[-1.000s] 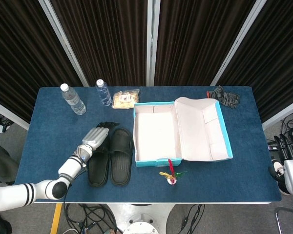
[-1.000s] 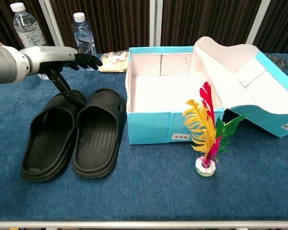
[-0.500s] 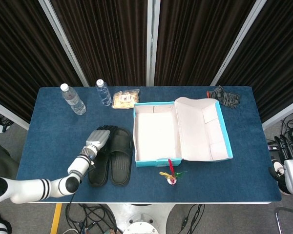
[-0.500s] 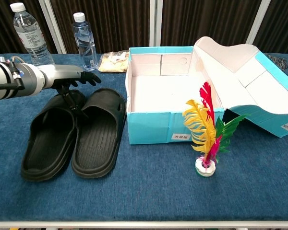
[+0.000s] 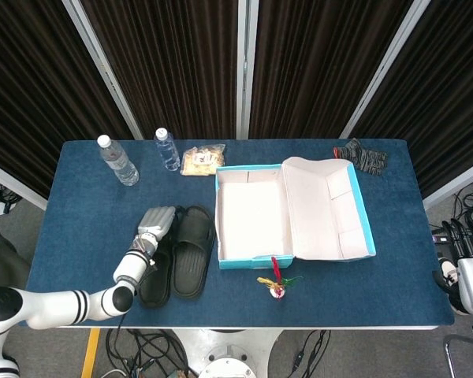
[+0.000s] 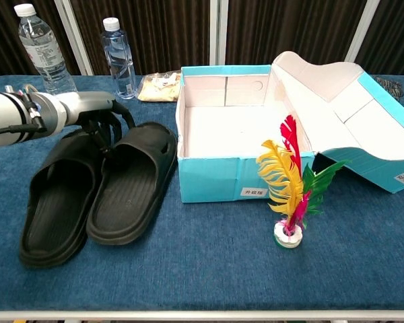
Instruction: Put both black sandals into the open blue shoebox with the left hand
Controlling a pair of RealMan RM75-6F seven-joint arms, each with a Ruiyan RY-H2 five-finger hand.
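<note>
Dark pleated curtains are hanging behind a wide blue cloth-covered surface (image 5: 79, 213), which is carrying everything here.

The open blue cardboard shoebox (image 6: 212, 176), white inside with its lid flung back to the right, is sitting in the middle and is holding nothing yet.

Just to its left the two black rubber slide sandals (image 6: 94, 188) are lying side by side, soles down, touching each other. Compared with a second ago they are now skewed, their heels swung out to the left and their toe ends drawn together under the hand, so the pair is being gathered rather than merely approached.

The white left arm is reaching in low from the left edge. Its left hand (image 6: 106, 124), which a second ago was hovering above with its fingers stretched out, is now lying on the toe straps with dark fingers curled down into the gap between the two sandals; whether it is actually holding them I cannot tell. I judge the grasp as forming, with the lift toward the box not yet begun.

The right hand (image 5: 465, 246) is hanging off the surface's right edge, holding nothing; its fingers are too small to read.

A small feathered shuttlecock (image 6: 291, 188) is standing before the box, clear of the likely path.
</note>
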